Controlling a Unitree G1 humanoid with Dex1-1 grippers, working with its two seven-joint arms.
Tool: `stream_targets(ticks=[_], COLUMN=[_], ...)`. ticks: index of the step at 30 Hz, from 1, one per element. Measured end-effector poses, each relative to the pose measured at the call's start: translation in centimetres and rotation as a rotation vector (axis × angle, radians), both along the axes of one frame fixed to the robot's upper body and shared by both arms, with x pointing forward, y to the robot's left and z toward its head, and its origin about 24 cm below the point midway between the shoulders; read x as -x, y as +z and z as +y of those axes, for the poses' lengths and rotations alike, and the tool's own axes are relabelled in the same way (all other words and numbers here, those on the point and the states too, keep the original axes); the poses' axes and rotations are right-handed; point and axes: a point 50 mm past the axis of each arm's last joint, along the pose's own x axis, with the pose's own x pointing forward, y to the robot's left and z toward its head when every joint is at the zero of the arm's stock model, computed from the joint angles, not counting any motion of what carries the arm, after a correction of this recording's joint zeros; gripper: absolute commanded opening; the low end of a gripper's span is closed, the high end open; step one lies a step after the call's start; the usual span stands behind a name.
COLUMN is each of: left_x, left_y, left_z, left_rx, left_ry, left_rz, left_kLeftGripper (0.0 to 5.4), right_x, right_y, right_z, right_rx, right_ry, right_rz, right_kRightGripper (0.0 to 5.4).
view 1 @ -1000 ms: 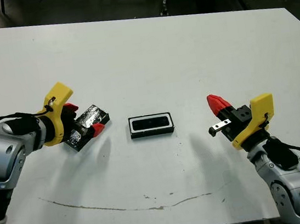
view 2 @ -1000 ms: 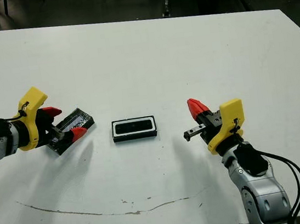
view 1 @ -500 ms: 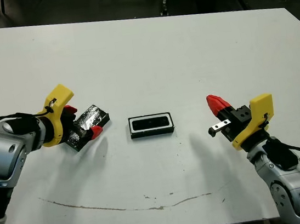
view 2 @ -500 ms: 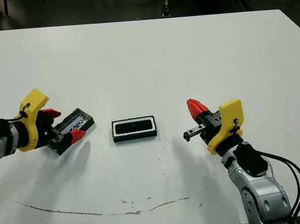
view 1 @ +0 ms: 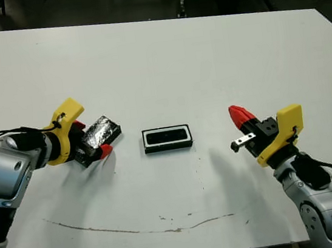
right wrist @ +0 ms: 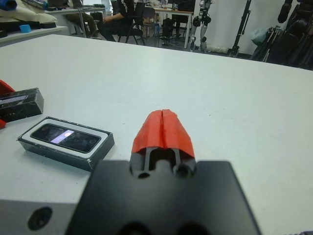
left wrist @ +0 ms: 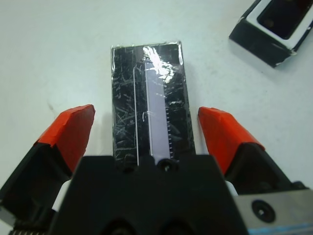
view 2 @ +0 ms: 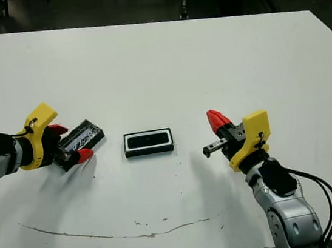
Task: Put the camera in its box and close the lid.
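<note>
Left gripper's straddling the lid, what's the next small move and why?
Probably close the left gripper on the lid. Its open fingers sit on either side of the slab, which lies flat on the table, and the camera already sits in the box, uncovered.

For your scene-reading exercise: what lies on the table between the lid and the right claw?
The box, with the camera lying inside it, sits between the lid and the shut right claw; the eye views show this.
</note>
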Motion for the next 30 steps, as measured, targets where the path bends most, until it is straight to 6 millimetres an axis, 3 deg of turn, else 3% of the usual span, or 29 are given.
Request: stream_targets(ticks=[13,30], left_x=[0.10,0.21], left_y=[-0.14,0.20], left_z=[0.28,0.01], left_rx=[0.017,-0.034], left_ry=[0.012,-0.127], left_rz=[0.043,0.077], left_kLeftGripper=[5.40,3.17], right_x=[0.05,0.15], right_y=[-0.06,-0.21], right_z=[0.01,-0.05], right_rx=[-0.002,-0.002], right_ry=[0.004,0.002], right_rz=[0.003,0.009], right_kRightGripper=[0.02,0.00])
